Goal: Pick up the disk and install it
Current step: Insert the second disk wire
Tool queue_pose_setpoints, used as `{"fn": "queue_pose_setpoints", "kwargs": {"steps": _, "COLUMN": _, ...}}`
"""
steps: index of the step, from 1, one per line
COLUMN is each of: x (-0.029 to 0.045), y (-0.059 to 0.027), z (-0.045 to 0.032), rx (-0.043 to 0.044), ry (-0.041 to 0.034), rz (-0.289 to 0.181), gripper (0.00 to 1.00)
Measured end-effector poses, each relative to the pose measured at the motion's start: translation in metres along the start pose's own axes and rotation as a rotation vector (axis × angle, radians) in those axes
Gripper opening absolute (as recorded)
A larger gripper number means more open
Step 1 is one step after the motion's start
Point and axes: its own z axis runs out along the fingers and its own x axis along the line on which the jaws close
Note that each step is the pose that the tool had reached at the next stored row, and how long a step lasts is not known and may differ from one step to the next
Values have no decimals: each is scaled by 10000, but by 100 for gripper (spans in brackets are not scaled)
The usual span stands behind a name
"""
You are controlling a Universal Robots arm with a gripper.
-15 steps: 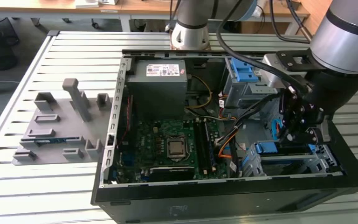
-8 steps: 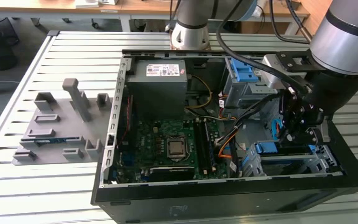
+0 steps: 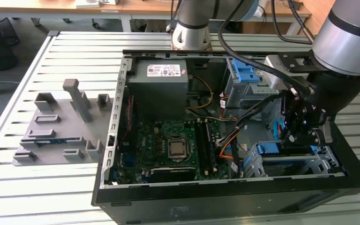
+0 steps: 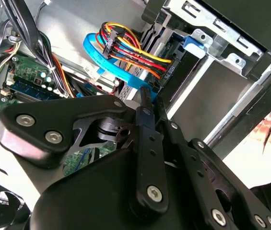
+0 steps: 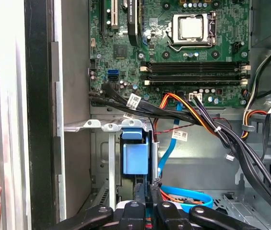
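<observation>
Bright, even room light falls on the slatted desk [image 3: 55,187], though the open computer case [image 3: 230,197] stays shadowy inside, and in both wrist views the outer edge washes out white with glare while close linkage blurs.

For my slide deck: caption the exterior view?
Arm's gripper lowered over the drive bay inside an open computer case on a slatted table.
</observation>
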Motion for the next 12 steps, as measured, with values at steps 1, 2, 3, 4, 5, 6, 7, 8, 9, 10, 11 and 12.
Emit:
{"fn": "queue_pose_setpoints", "kwargs": {"steps": 1, "x": 0, "y": 0, "z": 2, "rx": 0, "ry": 1, "rz": 0, "gripper": 16}}
{"fn": "queue_pose_setpoints", "kwargs": {"steps": 2, "x": 1, "y": 0, "z": 5, "rx": 0, "ry": -1, "rz": 0, "gripper": 16}}
{"fn": "queue_pose_setpoints", "kwargs": {"steps": 3, "x": 1, "y": 1, "z": 7, "rx": 0, "ry": 0, "rz": 1, "gripper": 16}}
{"fn": "queue_pose_setpoints", "kwargs": {"steps": 4, "x": 2, "y": 1, "z": 9, "rx": 0, "ry": 1, "rz": 0, "gripper": 16}}
{"fn": "queue_pose_setpoints", "kwargs": {"steps": 5, "x": 2, "y": 1, "z": 13, "rx": -1, "ry": 0, "rz": 0, "gripper": 16}}
{"fn": "queue_pose_setpoints", "kwargs": {"steps": 6, "x": 3, "y": 1, "z": 17, "rx": 0, "ry": -1, "rz": 0, "gripper": 16}}
{"fn": "queue_pose_setpoints", "kwargs": {"steps": 7, "x": 3, "y": 1, "z": 21, "rx": -1, "ry": -3, "rz": 1, "gripper": 16}}
{"fn": "queue_pose_setpoints", "kwargs": {"steps": 8, "x": 4, "y": 1, "z": 25, "rx": 0, "ry": -4, "rz": 0, "gripper": 16}}
{"fn": "queue_pose_setpoints", "kwargs": {"steps": 9, "x": 4, "y": 1, "z": 28, "rx": -1, "ry": -4, "rz": 1, "gripper": 16}}
{"fn": "queue_pose_setpoints", "kwargs": {"steps": 10, "x": 4, "y": 1, "z": 32, "rx": -1, "ry": -4, "rz": 1, "gripper": 16}}
{"fn": "queue_pose_setpoints", "kwargs": {"steps": 11, "x": 4, "y": 1, "z": 36, "rx": -1, "ry": -5, "rz": 1, "gripper": 16}}
{"fn": "queue_pose_setpoints", "kwargs": {"steps": 12, "x": 4, "y": 1, "z": 41, "rx": -1, "ry": -8, "rz": 1, "gripper": 16}}
